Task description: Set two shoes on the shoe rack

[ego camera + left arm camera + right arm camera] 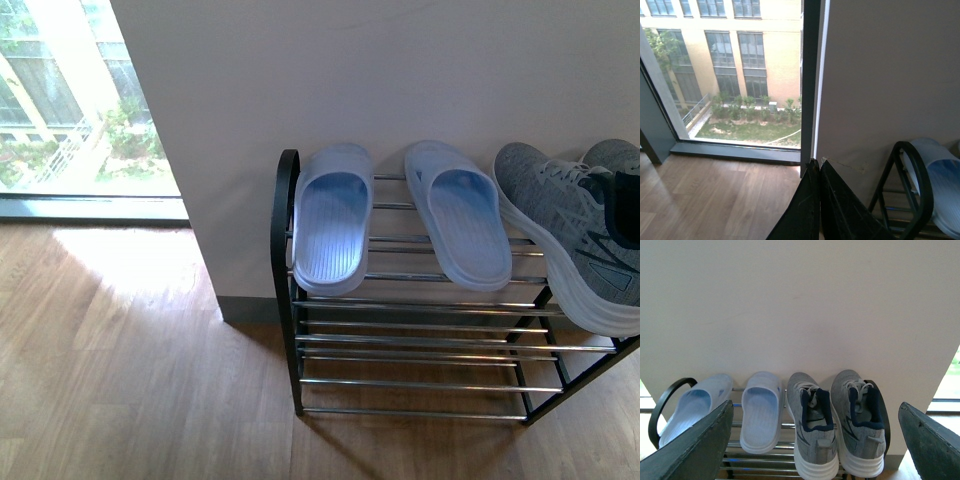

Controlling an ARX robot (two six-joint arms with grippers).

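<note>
The shoe rack [420, 340] stands against the white wall, with chrome bars and a black side frame [285, 250]. On its top tier lie two pale blue slides [330, 220] [460, 225], toes to the wall. To their right sit two grey knit sneakers [812, 435] [860, 425] with white soles; the front view shows them cut off [570, 230]. My right gripper [816, 405] hangs open in front of the sneakers, holding nothing. My left gripper [816, 162] is shut and empty, beside the rack's left frame [912, 165]. Only the tip of my right gripper shows in the front view.
A floor-to-ceiling window [80, 100] with a dark sill is left of the wall corner [810, 100]. Wooden floor [120, 360] spreads in front of and left of the rack. The lower tiers [420, 385] hold nothing that I can see.
</note>
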